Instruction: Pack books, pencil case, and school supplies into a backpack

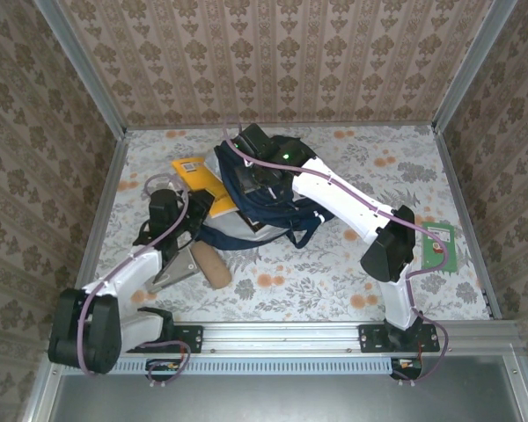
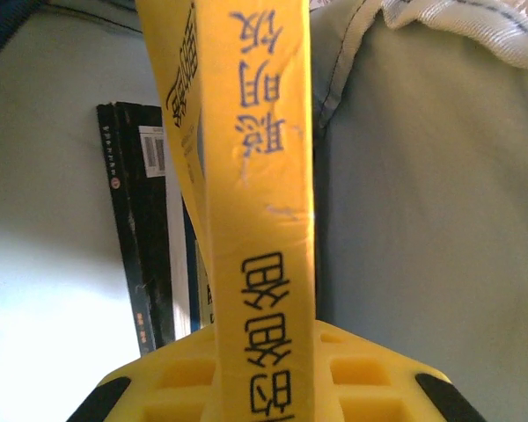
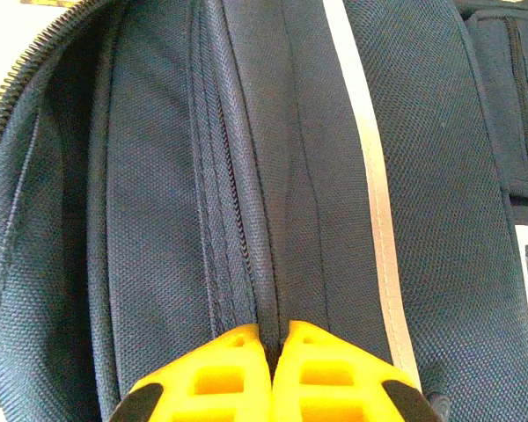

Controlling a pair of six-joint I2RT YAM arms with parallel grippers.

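Observation:
The navy backpack (image 1: 262,209) lies mid-table with its mouth held open. My right gripper (image 1: 257,172) is shut on the fabric fold beside the zipper (image 3: 246,220), its jaws (image 3: 273,338) pinched together. My left gripper (image 1: 172,211) is shut on the orange-yellow book (image 1: 207,182), whose printed spine (image 2: 260,176) runs straight out from between the jaws toward the backpack opening. A black book (image 2: 141,229) and a dark blue book edge (image 2: 191,264) stand beyond it against the pale lining (image 2: 422,220). The tan pencil case (image 1: 211,265) and grey angular piece (image 1: 171,273) lie by the left arm. The white packet is hidden.
A green book (image 1: 441,246) lies flat at the right edge of the table, beside the right arm's elbow. Patterned walls close in the table on three sides. The metal rail with both arm bases runs along the near edge.

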